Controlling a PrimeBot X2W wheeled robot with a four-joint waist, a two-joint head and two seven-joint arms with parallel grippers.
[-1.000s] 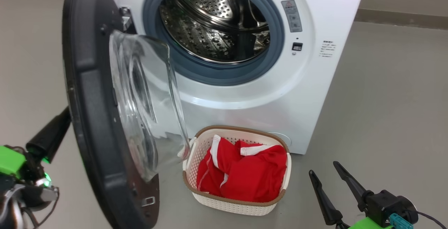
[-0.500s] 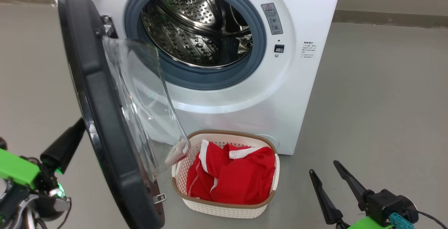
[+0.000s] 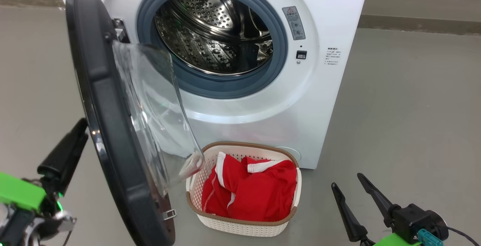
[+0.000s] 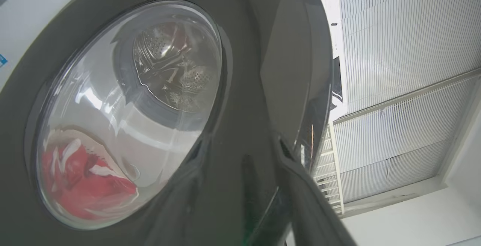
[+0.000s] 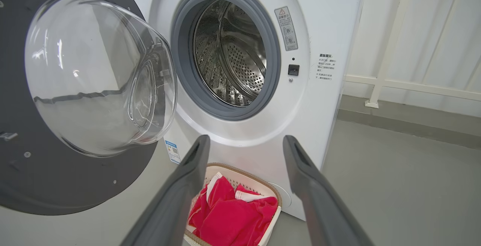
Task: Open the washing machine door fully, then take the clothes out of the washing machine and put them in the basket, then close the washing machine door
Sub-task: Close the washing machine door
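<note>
The white washing machine (image 3: pixel 334 20) stands with its steel drum (image 3: pixel 214 32) bare inside. Its door (image 3: pixel 101 126), black-rimmed with a clear glass bowl, hangs open at the left. The red clothes (image 3: pixel 251 193) lie in the cream basket (image 3: pixel 240 226) on the floor below the opening. My left gripper (image 3: pixel 77 131) is behind the door's outer face (image 4: pixel 244 88); one finger (image 4: pixel 308 193) stands off to the side of the left wrist view, as with open jaws. My right gripper (image 3: pixel 349 187) is open and empty, right of the basket.
Grey floor (image 3: pixel 413 107) spreads to the right of the machine. A white railing (image 5: pixel 391 50) and a low ledge run behind it. The open door's glass bowl (image 3: pixel 158 114) reaches out over the basket's left rim.
The head view has shifted, so the machine sits further left in it. My left finger stays by the door's outer face. The right gripper has not moved.
</note>
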